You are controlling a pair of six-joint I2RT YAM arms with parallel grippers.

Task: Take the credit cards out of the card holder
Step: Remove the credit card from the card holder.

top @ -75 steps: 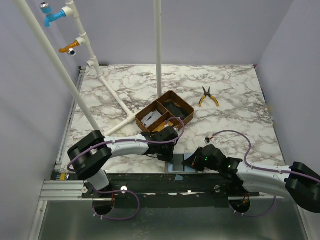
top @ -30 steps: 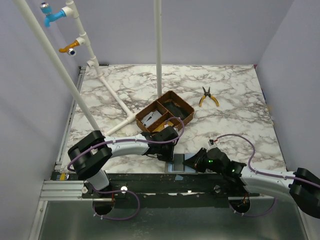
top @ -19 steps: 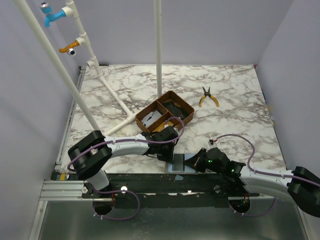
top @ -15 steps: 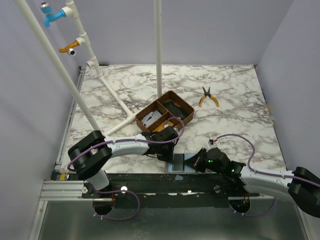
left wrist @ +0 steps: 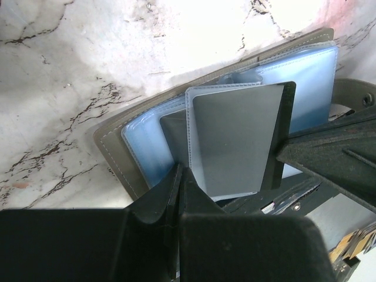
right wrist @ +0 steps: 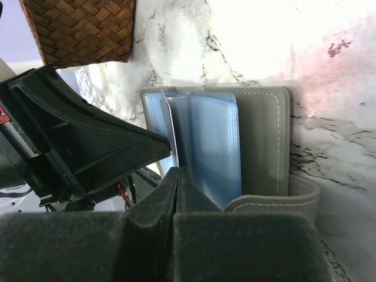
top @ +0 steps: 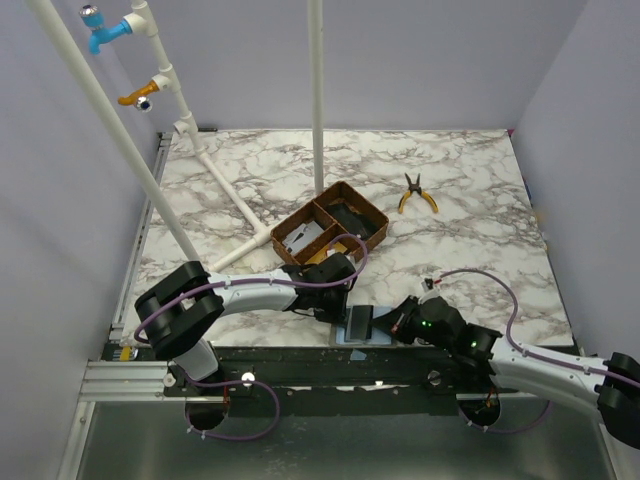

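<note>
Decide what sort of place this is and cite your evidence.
Probably a robot lab bench: two arms bolted by a marble-patterned table, plain walls around it, a white pipe frame carrying taps.

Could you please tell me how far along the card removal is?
Done: the card holder lies open, its blue sleeves fanned. In hand: the right gripper is shut on the upright sleeve with a grey card inside; the left gripper, shut, sits at the holder's edge. Left: that card is not yet out, and no card lies loose beside the holder.
</note>
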